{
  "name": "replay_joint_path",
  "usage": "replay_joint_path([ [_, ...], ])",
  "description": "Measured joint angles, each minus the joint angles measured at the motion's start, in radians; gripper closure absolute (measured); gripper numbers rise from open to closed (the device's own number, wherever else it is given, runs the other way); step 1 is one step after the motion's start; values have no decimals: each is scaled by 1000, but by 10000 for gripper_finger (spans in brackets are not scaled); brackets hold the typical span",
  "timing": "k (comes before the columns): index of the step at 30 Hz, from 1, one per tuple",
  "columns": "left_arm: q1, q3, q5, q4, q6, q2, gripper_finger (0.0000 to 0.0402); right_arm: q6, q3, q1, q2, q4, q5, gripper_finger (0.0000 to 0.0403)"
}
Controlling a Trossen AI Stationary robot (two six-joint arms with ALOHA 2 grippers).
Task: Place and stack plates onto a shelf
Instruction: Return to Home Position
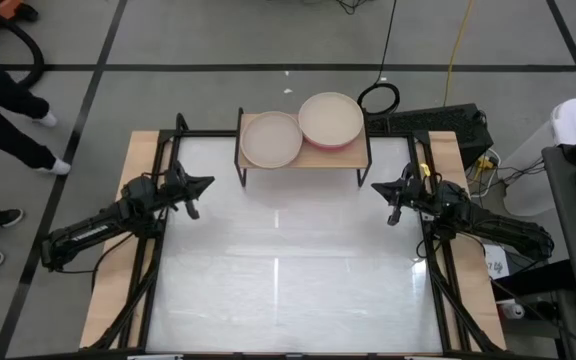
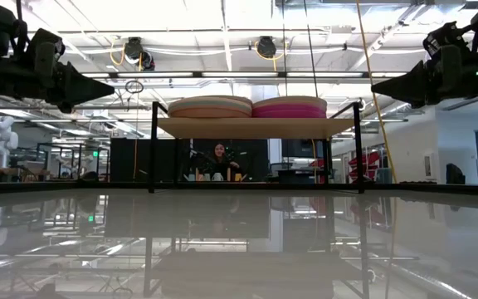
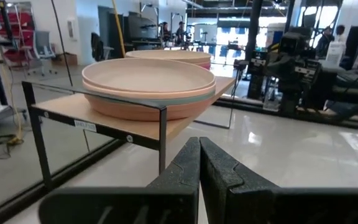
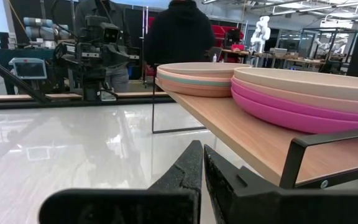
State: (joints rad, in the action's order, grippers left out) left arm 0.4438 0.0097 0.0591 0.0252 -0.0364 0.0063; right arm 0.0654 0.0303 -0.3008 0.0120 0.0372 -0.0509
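- My left end effector [image 1: 204, 183] hovers above the tabletop [image 1: 288, 285] near its left edge. It sits just off the shelf's left end, with its tips aimed inward.
- In the left wrist view its fingers [image 3: 185, 169] are pressed together with nothing between them.
- My right end effector [image 1: 378, 187] mirrors it near the tabletop's right edge, just off the shelf's right end.
- Its fingers [image 4: 186, 171] are also closed on each other and hold nothing.
- The shelf [image 1: 340, 157] stands at the far middle of the tabletop, a light wood board on thin black legs.
- All the plates I can see sit on that board in two stacks.
- The left stack [image 1: 271, 139] has a pale pinkish-beige plate on top, a thin teal rim under it and a terracotta-toned plate at the bottom.
- The right stack [image 1: 330, 119] has a beige plate on top and magenta plates lower down.
- From above the two stacks' rims meet, but I cannot tell whether they actually touch.
- Both end effectors are clear of the shelf and the plates.
- In the low view, a person [image 2: 220, 158] sits in the room beyond the shelf.
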Motion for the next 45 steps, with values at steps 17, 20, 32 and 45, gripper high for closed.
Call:
replay_joint_path([
  [17,0,0,-1,2,32,0,398,2,-1,0,0,0,0,401],
  [20,0,0,-1,2,32,0,398,2,-1,0,0,0,0,401],
  [32,0,0,-1,2,32,0,398,2,-1,0,0,0,0,401],
  [45,0,0,-2,2,32,0,398,2,-1,0,0,0,0,401],
])
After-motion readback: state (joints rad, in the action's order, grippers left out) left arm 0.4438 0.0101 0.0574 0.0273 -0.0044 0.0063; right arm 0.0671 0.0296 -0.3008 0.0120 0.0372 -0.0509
